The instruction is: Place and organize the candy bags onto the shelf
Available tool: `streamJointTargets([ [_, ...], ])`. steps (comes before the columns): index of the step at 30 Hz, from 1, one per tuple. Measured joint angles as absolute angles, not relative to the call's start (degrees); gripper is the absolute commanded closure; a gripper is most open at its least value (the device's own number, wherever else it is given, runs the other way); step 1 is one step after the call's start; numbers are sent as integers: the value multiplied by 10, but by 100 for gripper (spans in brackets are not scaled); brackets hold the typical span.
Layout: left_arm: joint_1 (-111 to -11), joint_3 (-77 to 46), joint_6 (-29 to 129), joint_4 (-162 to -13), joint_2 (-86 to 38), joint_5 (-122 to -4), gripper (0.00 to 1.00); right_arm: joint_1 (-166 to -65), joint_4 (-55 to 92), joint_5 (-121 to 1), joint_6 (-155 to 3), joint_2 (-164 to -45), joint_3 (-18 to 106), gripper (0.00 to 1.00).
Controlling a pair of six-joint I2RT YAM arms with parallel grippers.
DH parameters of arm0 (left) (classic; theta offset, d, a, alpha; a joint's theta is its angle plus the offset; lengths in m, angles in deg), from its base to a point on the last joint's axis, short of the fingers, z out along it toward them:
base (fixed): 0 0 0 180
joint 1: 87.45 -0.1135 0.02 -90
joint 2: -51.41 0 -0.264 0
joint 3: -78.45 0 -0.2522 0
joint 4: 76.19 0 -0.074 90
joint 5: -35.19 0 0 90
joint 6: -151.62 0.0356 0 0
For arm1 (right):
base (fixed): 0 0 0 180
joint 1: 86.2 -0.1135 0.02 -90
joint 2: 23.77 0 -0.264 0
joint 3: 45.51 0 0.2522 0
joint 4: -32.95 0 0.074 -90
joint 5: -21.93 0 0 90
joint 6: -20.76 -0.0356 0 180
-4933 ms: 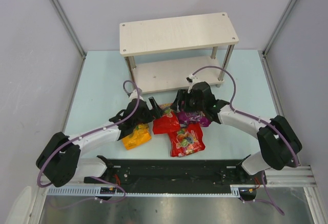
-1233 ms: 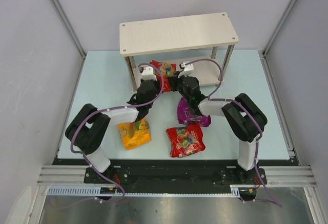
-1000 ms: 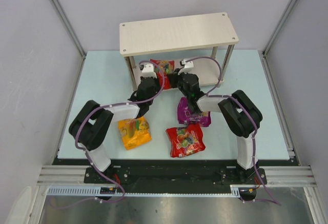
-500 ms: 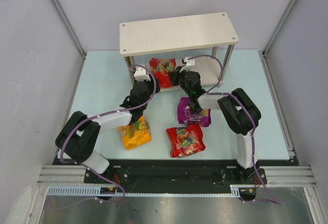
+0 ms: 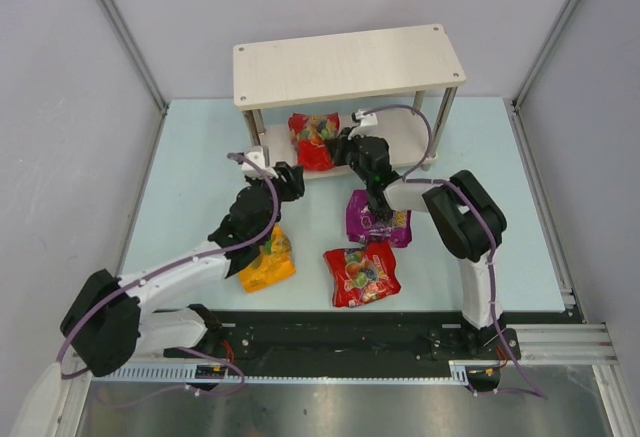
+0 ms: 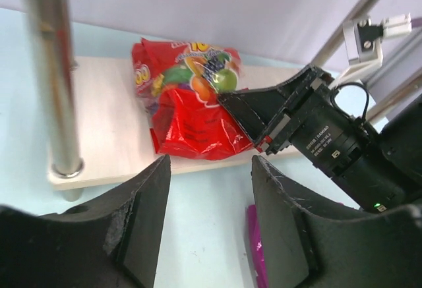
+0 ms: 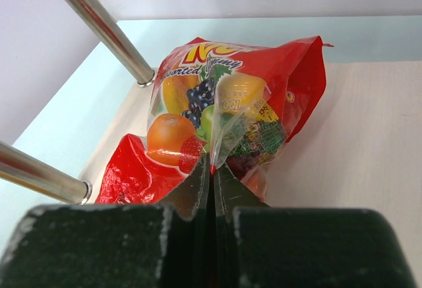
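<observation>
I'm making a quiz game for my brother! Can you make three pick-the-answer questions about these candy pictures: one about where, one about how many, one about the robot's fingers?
1. Where is the red glossy plastic candy bag touched by the right arm's fingers?
A) inside a box
B) on the pale wooden shelf's lower board
C) on the shelf's top

2. How many candy bags lie on the pale blue table?
A) one
B) five
C) three

3. The left arm's black fingers are:
A) open, holding nothing
B) shut on a bag
C) out of sight

Answers:
1 B: both wrist views show it on that board.
2 C: the orange-yellow bag, purple bag and second red bag.
3 A: a wide gap shows between them.
</observation>
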State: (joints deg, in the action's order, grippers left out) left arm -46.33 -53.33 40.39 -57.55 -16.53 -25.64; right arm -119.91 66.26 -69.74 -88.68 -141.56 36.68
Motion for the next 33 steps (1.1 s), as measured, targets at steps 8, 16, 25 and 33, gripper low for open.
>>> streamJointTargets([
  [8,-464,-566,396,-618,-85,-217,41,-1215,657,-702,-890,-1443,405,100],
  [16,-464,-592,390,-646,-45,-195,41,-1221,652,-703,-901,-1460,429,100],
  [25,-464,-595,390,-659,-18,-176,42,-1225,648,-710,-917,-1465,437,70],
  [33,-464,-604,380,-687,2,-172,41,-1224,628,-712,-924,-1465,439,36],
])
